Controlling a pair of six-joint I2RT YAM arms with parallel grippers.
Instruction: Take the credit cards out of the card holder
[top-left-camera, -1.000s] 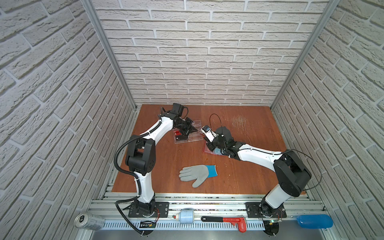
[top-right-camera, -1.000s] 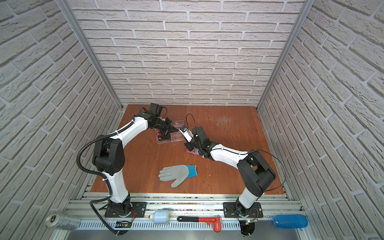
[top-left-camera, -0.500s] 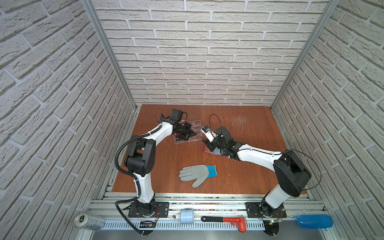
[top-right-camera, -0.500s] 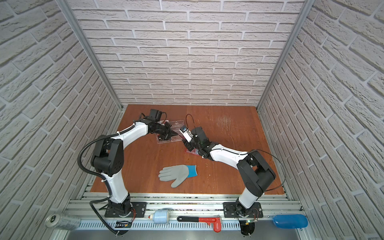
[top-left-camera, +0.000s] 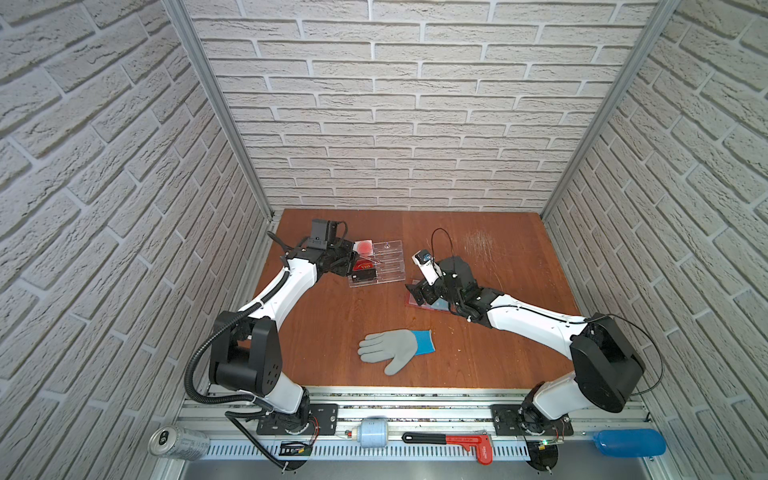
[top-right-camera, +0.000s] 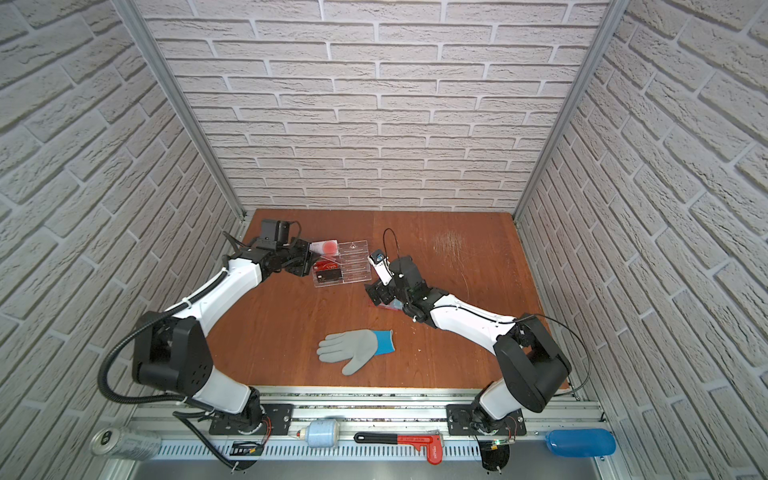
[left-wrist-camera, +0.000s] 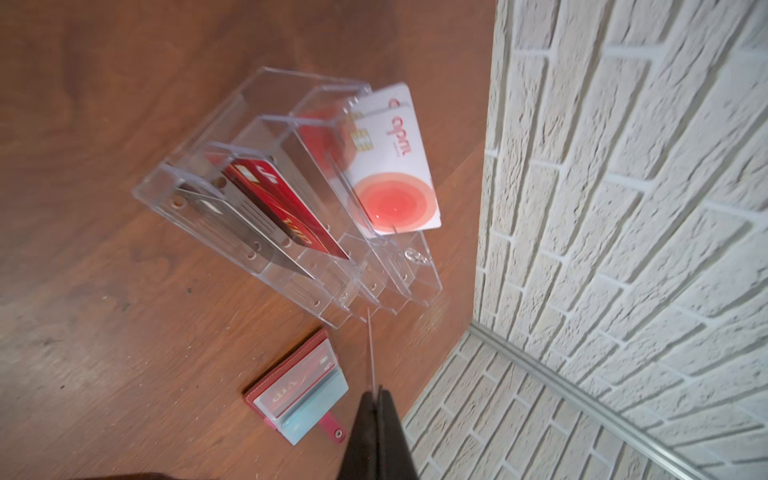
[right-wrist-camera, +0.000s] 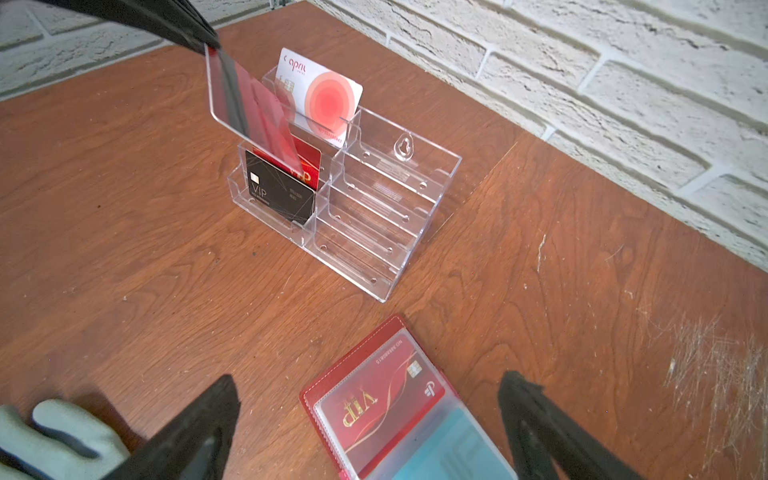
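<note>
The dark red card holder (right-wrist-camera: 328, 374) lies open on the table. A dark red credit card (right-wrist-camera: 382, 399) with gold lettering and a light blue one (right-wrist-camera: 440, 449) sit in its clear sleeves. My right gripper (right-wrist-camera: 370, 380) hovers just above it, open, one finger on each side, and hides most of it in both top views (top-left-camera: 419, 293) (top-right-camera: 376, 293). My left gripper (left-wrist-camera: 376, 392) is shut on a thin clear plastic card (right-wrist-camera: 249, 112), held over the left end of the clear acrylic stand (right-wrist-camera: 395, 187). The left wrist view shows the holder (left-wrist-camera: 286, 374) past the stand.
The acrylic stand (top-left-camera: 386, 262) holds a white card with red circles (right-wrist-camera: 324, 95), a black card (right-wrist-camera: 278, 191) and a dark red card (right-wrist-camera: 307, 162). A grey and blue glove (top-left-camera: 395, 349) lies near the front. The brick back wall is close behind the stand.
My right gripper has gone from shut to wide open over the card holder. My left gripper, still shut on the clear card, has shifted a little to the left at the stand.
</note>
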